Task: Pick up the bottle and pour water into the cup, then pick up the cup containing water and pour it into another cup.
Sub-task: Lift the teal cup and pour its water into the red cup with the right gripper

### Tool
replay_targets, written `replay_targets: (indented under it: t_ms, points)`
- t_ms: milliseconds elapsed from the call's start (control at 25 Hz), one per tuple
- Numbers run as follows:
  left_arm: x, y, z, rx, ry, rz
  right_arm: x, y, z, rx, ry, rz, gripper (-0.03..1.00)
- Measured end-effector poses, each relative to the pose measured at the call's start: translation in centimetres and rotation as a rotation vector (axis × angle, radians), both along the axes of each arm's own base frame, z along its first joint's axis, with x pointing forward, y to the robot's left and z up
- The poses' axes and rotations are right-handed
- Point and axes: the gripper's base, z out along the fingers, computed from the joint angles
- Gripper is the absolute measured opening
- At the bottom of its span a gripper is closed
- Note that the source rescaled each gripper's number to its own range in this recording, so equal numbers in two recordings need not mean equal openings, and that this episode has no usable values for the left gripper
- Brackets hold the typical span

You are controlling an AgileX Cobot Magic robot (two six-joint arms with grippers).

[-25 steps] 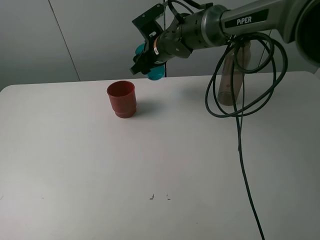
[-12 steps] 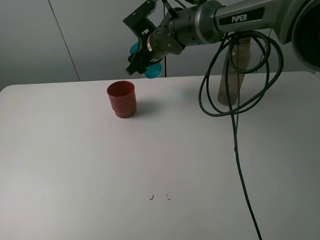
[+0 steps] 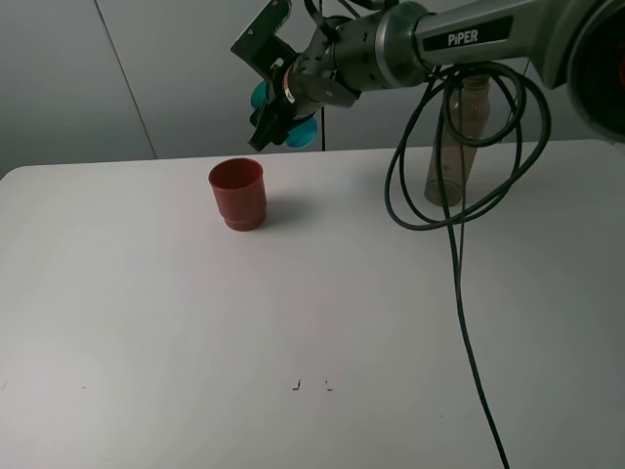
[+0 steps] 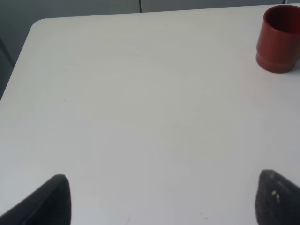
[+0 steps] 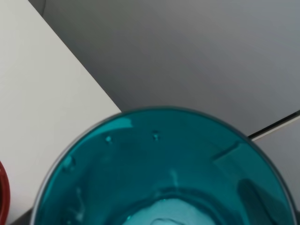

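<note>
Higher, toward ten o'clock, swings the right end effector (image 3: 281, 115), clamped on the cup (image 3: 303, 132), one o'clock of another cup (image 3: 237, 192); bottle (image 3: 467, 127) stands on the counter (image 3: 146, 342), first pour seemingly done, second pending.

Two cups — teal cup (image 3: 304, 131), red cup (image 3: 237, 193); one bottle (image 3: 437, 176).

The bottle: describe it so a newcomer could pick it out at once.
On the white table, look to the back right in the high view, behind the looping black cables. The bottle stands upright there, tall, narrow-necked and smoky brown see-through, unlike the squat opaque red cup at the left and the teal cup held aloft.
</note>
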Motion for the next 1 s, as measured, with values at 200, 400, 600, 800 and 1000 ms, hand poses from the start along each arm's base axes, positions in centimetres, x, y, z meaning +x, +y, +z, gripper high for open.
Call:
replay_targets:
  t_ms: [200,400,600,800,1000]
  points:
    - [0.00,0.00,0.00,0.000,0.000,0.000,0.04,-0.02,0.04,-0.016,-0.012,0.009,0.09]
    - [0.00,0.00,0.00,0.000,0.000,0.000,-0.08,0.15,0.05,-0.014,-0.013,0.014,0.09]
    - [0.00,0.00,0.00,0.000,0.000,0.000,-0.45,0.73,0.08,-0.010,-0.015,0.030,0.09]
    - [0.00,0.00,0.00,0.000,0.000,0.000,-0.44,0.74,0.10,-0.027,-0.025,0.044,0.09]
    - [0.00,0.00,0.00,0.000,0.000,0.000,-0.58,0.97,0.14,-0.091,-0.059,0.096,0.09]
